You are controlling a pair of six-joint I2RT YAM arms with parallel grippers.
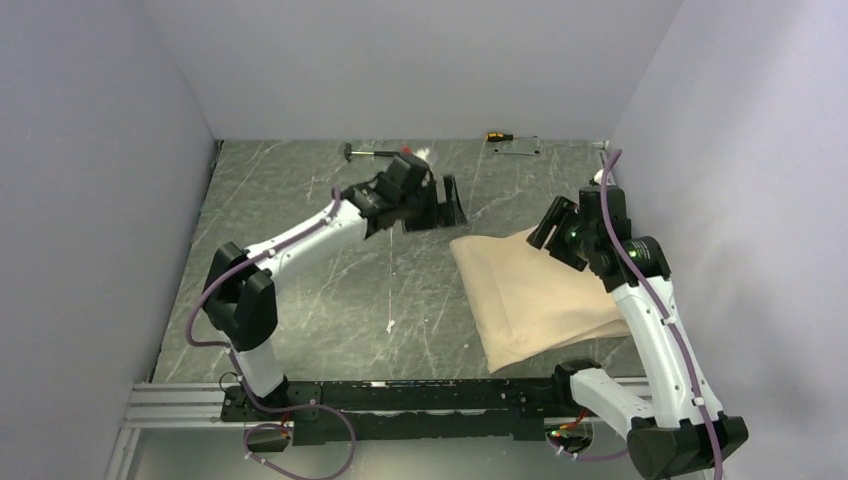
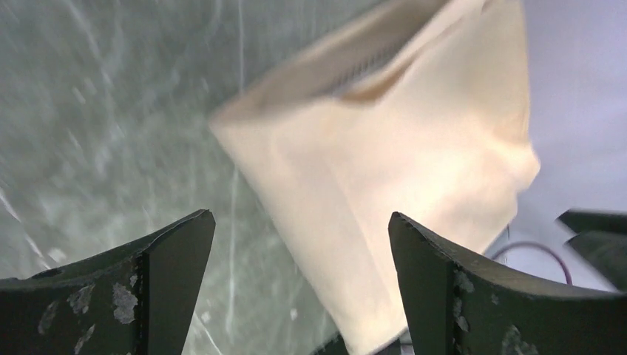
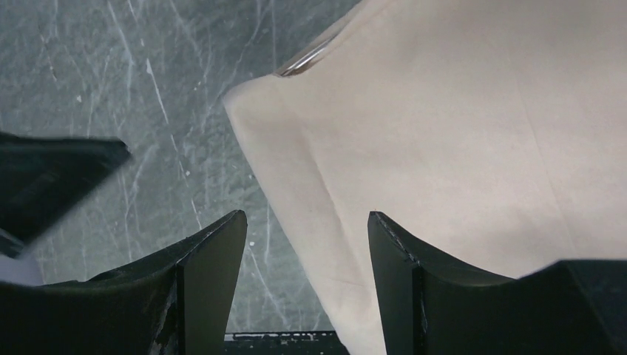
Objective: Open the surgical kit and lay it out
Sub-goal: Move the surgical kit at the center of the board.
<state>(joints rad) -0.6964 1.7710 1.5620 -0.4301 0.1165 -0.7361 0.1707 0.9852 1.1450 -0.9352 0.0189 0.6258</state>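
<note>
Surgical kit unopened: the beige wrap cloth [image 1: 530, 295] lies folded in a bundle on the dark table [image 1: 330, 280], right of centre and twd the near edge, directly below the right arm. A sliver of the steel mesh tray [image 2: 362, 70] peeks from one gap in the folds, seen from the left wrist cam; otherwise the contents are covered, w/ no clamps, tweezers or gauze pads in sight. The left gripper [image 2: 302, 222] hangs over bare table just beside the bundle's far-left corner, fingers spread wide & holding nothing. The right gripper [image 3: 307, 222] hovers above the cloth's far edge, fingers likewise apart & empty, not touching the fabric as far as the wrist cam shows. A small hammer [image 1: 362, 153] & a screwdriver [image 1: 497, 135] lie along the back wall, well apart from the kit. Judged progress: approx. nil. All flaps are left to be unfolded, the tray exposed & every item laid out.
</note>
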